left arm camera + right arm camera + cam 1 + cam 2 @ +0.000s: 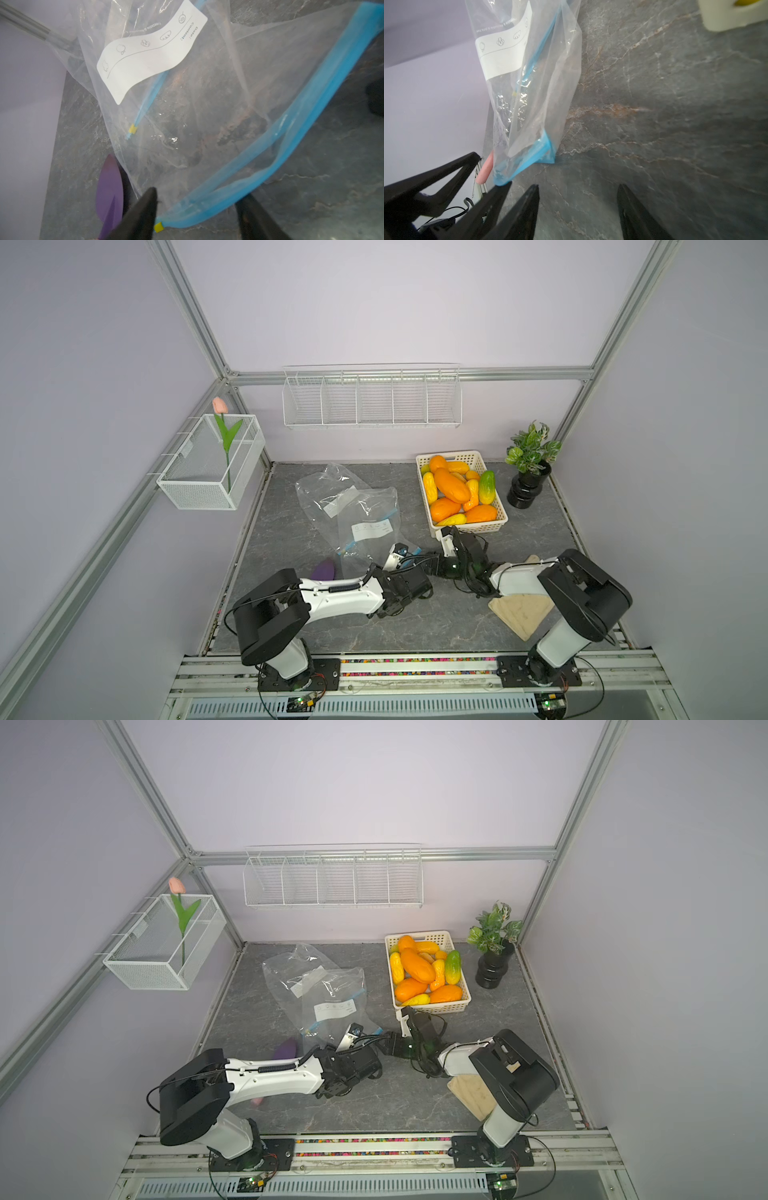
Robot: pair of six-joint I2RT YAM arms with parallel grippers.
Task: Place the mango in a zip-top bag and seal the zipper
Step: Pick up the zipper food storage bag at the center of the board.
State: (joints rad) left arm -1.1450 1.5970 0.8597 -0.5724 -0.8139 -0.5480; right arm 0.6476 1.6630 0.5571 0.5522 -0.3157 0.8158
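Several orange and yellow mangoes lie in a cream basket at the back right. None is held. Two clear zip-top bags lie overlapped on the grey table; the nearer bag has a white label and a blue zipper whose two strips stand apart. My left gripper is open and straddles the zipper's end near the yellow slider, with the blue strip between its fingers. Beside it, my right gripper hangs open over bare table with nothing in it, in front of the basket.
A purple object lies left of the nearer bag, next to the left arm. A beige mat sits under the right arm. A potted plant stands at the back right. Wire baskets hang on the walls.
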